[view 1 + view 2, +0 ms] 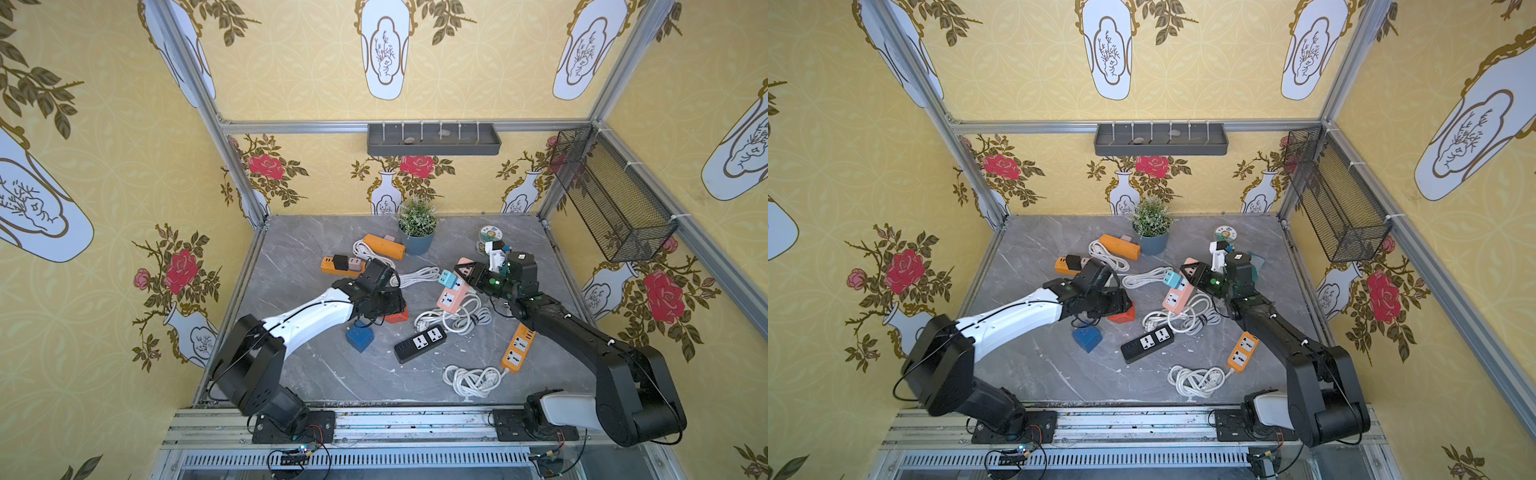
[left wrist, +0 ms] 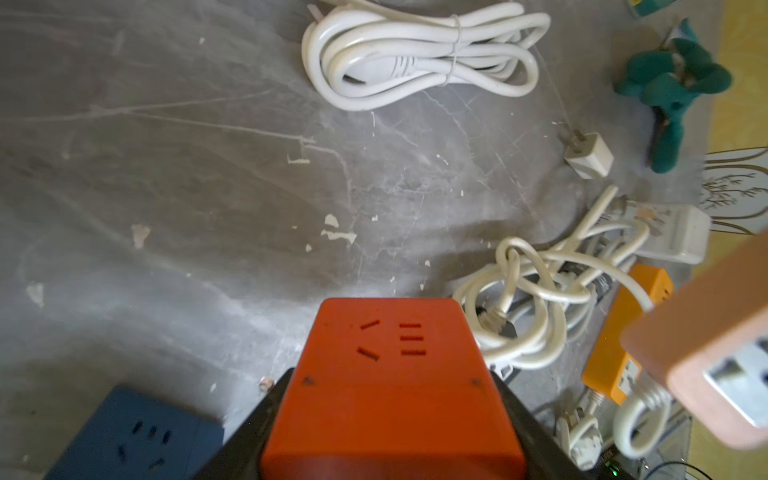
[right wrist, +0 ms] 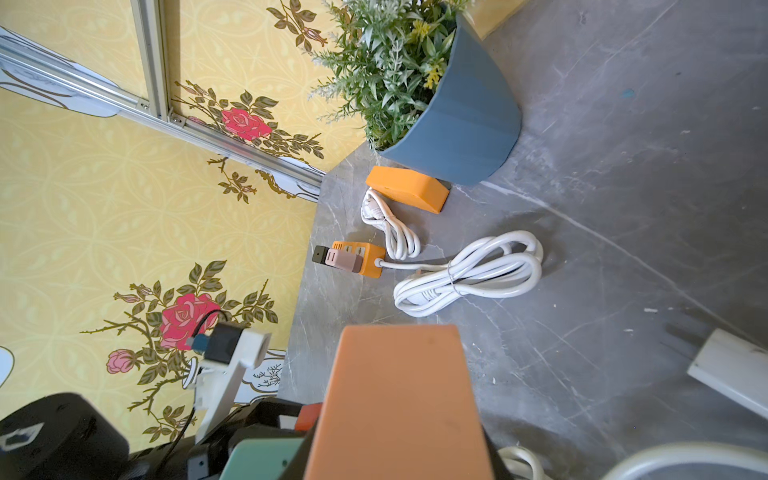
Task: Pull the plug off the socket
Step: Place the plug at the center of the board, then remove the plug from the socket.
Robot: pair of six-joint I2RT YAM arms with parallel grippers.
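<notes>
Currently the light-blue cube plug (image 1: 447, 277) sits pushed into the pale pink power strip (image 1: 449, 298), right of the table's centre. We see the right gripper (image 1: 469, 275) pinching the strip's far end, its jaws pressed against the strip's sides. To the left, apart from the plug, the left gripper (image 2: 390, 388) is clamped on a red-orange cube socket (image 1: 397, 317). A dark blue cube socket (image 1: 359, 337) lies just beside it toward the front. A tangled white cable coil (image 1: 457, 318) lies against the strip's near end, and a black power strip (image 1: 419, 344) sits just in front of that coil. Bare grey marble tabletop (image 1: 316, 374) opens along the front and left edges. Between the two grippers we find a bundled white cord (image 1: 417, 275) and the pink strip with its plug. The right edge is tighter, since the right arm (image 1: 582, 332) reaches in across it.
</notes>
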